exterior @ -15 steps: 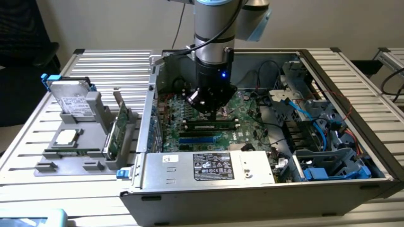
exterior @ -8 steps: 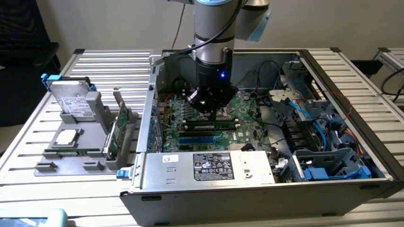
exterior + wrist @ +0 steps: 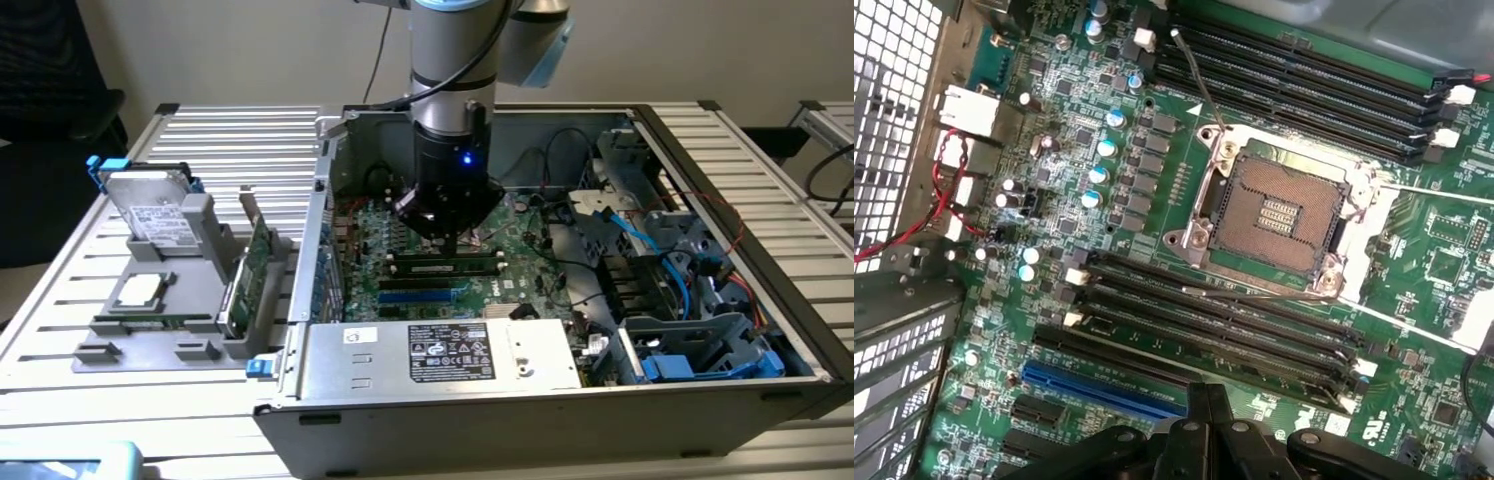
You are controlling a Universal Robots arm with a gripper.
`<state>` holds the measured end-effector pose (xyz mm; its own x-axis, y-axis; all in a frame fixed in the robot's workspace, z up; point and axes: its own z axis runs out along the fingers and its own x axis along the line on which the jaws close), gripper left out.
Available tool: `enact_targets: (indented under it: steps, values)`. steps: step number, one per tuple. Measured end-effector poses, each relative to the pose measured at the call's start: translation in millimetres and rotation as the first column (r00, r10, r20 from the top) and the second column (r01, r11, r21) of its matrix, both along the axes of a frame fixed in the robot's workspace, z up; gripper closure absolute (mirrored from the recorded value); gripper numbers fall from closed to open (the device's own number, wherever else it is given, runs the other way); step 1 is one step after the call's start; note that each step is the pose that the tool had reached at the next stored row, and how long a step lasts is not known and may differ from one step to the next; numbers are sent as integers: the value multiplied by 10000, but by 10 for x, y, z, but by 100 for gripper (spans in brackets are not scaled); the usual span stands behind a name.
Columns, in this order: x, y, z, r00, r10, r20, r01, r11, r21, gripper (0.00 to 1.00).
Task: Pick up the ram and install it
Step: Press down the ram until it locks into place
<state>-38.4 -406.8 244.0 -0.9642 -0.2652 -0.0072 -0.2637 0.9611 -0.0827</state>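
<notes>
Over on the exterior view's left: a grey tray with a hard drive, a square silver chip and a tall green card. Next along, an open computer case with the green main board inside. Above the board, the gripper, fingers pressed tight together, pinching nothing. Right under those tips, the ram, seemingly standing on its edge in a black slot. Hard to say if touched by the tips, or if pushed all the way down. Probably very light, thin and stiff, but easy to break. Best held by the long bare edges or the short ends, never by the dark chips. Best pushed flat and even along the top edge, not at one corner. Farther right, blue cables, well apart from the slot.
</notes>
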Motion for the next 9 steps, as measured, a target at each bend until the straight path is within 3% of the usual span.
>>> enact_targets:
  steps: [9]
  values:
    - [0,0,0,9945,-1048,94,1048,9945,5,89]
